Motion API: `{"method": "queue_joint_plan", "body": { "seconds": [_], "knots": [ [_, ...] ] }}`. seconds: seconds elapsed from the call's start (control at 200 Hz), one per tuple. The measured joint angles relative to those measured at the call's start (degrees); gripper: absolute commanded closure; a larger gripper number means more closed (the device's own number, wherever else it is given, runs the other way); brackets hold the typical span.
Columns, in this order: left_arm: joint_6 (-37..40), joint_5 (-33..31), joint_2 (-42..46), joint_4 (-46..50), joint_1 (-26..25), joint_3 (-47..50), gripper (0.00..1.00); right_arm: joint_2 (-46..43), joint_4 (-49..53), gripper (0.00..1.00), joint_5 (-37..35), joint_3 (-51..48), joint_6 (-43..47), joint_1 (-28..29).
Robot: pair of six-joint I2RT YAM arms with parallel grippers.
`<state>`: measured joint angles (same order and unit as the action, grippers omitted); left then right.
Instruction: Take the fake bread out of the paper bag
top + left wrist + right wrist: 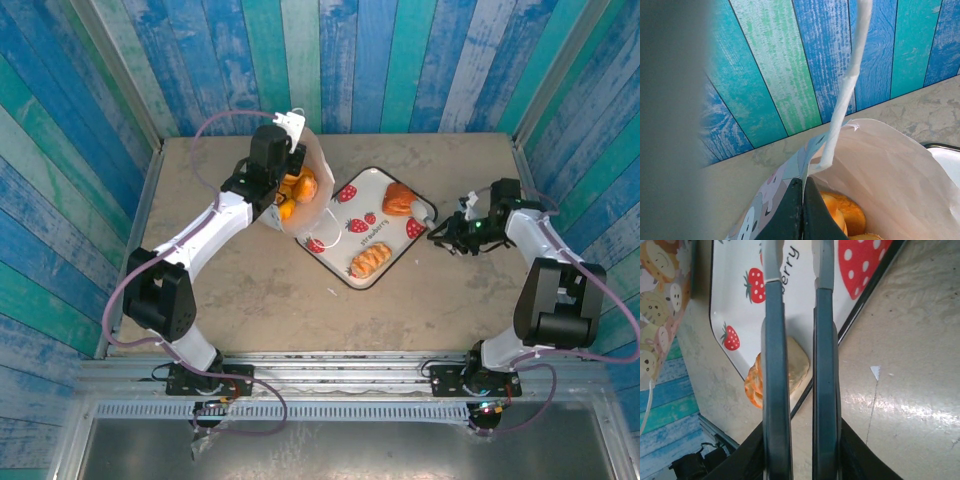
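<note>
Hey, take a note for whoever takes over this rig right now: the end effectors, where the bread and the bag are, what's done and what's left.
Left end effector: shut on the rim of the paper bag, which is tipped with its mouth toward the strawberry tray.
Right end effector: slightly open and empty, at the tray's right edge.
Done: a croissant and a braided roll lie on the tray.
Left: orange pieces of fake bread are in the bag. How many cannot be told. They need to come out.
</note>
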<state>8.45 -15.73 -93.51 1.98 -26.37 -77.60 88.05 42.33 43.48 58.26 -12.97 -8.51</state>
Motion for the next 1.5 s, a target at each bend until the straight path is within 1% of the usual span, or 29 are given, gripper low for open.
{"method": "queue_joint_plan", "body": {
  "seconds": [0.591,0.811,0.932,0.987,1.242,1.422,1.498],
  "knots": [
    [0.0,0.0,0.0,0.1,0.0,0.0,1.00,-0.2,-0.4,0.65,-1.2,-2.8,0.0,-1.9],
    [0.0,0.0,0.0,0.1,0.0,0.0,1.00,-0.9,-0.1,0.62,-1.3,-2.9,0.0,-2.3],
    [0.0,0.0,0.0,0.2,0.0,0.0,1.00,-0.9,0.2,0.57,-1.4,-2.9,0.0,-2.9],
    [0.0,0.0,0.0,0.2,0.0,0.0,1.00,-0.9,0.2,0.56,-1.5,-2.9,0.1,-3.3],
    [0.0,0.0,0.0,0.2,0.0,0.0,1.00,-0.6,0.6,0.57,-1.6,-2.1,0.2,-4.4],
    [0.0,0.0,0.0,0.2,0.0,0.0,1.00,-0.9,1.4,0.60,-2.8,-1.3,0.2,-5.1],
    [0.0,0.0,0.0,0.2,0.0,0.0,1.00,-1.7,2.0,0.63,-3.3,-1.2,0.2,-5.1]
  ]
}}
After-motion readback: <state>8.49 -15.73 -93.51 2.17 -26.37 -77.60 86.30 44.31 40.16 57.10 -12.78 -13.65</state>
